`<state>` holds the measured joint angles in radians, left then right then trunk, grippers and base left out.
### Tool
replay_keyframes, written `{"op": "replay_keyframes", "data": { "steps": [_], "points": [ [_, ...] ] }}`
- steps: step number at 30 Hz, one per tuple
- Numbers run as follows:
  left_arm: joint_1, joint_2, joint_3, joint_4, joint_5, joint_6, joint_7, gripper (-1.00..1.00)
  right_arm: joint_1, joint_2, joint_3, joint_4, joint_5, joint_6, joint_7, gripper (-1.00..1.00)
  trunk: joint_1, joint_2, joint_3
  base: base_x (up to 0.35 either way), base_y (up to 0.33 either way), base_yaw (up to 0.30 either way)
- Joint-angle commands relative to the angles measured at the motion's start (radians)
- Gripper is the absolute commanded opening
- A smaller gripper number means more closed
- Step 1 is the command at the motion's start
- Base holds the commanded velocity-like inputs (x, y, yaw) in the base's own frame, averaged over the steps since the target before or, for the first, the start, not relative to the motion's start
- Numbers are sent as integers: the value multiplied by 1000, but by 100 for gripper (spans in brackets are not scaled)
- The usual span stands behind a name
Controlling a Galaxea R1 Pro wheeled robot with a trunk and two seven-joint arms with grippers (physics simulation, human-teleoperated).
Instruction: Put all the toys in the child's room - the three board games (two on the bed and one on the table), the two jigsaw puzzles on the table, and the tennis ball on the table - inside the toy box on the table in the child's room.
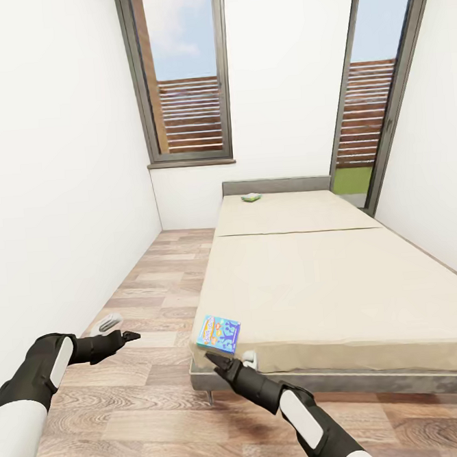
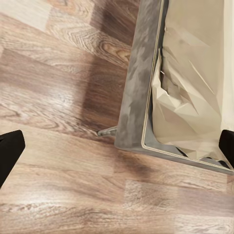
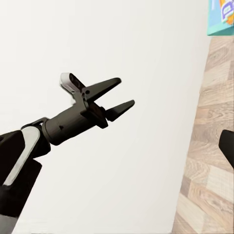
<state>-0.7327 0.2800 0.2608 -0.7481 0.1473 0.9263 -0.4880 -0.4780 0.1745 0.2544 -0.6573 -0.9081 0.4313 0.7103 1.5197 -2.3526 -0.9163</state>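
The bed [image 1: 342, 281], with a beige mattress on a grey frame, fills the right half of the head view. A blue board game [image 1: 219, 333] lies on its near left corner. A white-green board game [image 1: 252, 198] lies at the far end by the headboard. My right gripper [image 1: 213, 359] is open just below the blue game, which also appears in the right wrist view [image 3: 222, 17]. My left gripper [image 1: 130, 336] [image 3: 126, 91] is open over the floor, left of the bed corner [image 2: 131, 126]. The table, toy box, jigsaw puzzles and tennis ball are out of view.
A white wall [image 1: 54, 201] runs close along the left. A strip of wood floor [image 1: 157, 282] lies between it and the bed. A window [image 1: 183, 74] and a glass door [image 1: 376, 93] stand in the far wall. A bed leg [image 1: 209, 397] is under the near corner.
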Motion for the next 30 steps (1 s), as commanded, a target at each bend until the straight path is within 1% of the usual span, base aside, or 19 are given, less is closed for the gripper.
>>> {"op": "replay_keyframes", "data": {
  "steps": [1,2,3,5,9,10,13,14,17,18,23,26,30],
  "points": [
    [-1,0,2,0,6,8,1,100,-1,0,0,0,-23,8,-1,100,0,0,-1,0,0,0],
    [-1,0,2,0,6,8,2,100,-1,0,1,0,-36,8,-2,100,0,0,-1,0,0,0],
    [-1,0,3,0,6,8,2,100,-1,0,1,1,-60,7,-4,100,0,0,-1,0,0,0],
    [-1,1,3,0,6,8,2,100,-1,0,1,1,-87,6,-14,100,0,0,-1,0,0,0],
    [-1,1,2,0,6,8,2,100,0,0,1,1,-109,5,-46,100,0,0,-1,0,0,0],
    [-1,1,2,0,6,8,2,100,-1,0,0,1,-117,5,-71,100,0,0,-1,0,0,0],
    [-1,1,2,0,6,8,2,100,0,0,0,1,-131,5,-103,100,0,0,-1,0,0,0],
    [-1,1,3,0,6,7,2,100,0,0,0,1,-142,4,-121,100,0,0,-1,0,0,0],
    [-1,1,3,0,6,7,2,100,0,0,1,1,-165,4,-141,100,0,0,-1,0,0,0],
    [-1,1,3,0,6,7,2,100,-1,0,2,1,-179,4,-152,100,0,0,-1,0,0,0],
    [-1,1,3,0,6,7,2,100,-1,0,4,1,-202,5,-187,100,0,0,-1,0,0,0],
    [-1,1,3,0,6,7,2,100,-1,0,5,1,-211,5,-239,100,0,0,-1,0,0,0],
    [-1,1,3,0,6,7,2,100,-1,0,6,0,-214,5,-288,100,0,0,-1,0,0,0]
  ]
}}
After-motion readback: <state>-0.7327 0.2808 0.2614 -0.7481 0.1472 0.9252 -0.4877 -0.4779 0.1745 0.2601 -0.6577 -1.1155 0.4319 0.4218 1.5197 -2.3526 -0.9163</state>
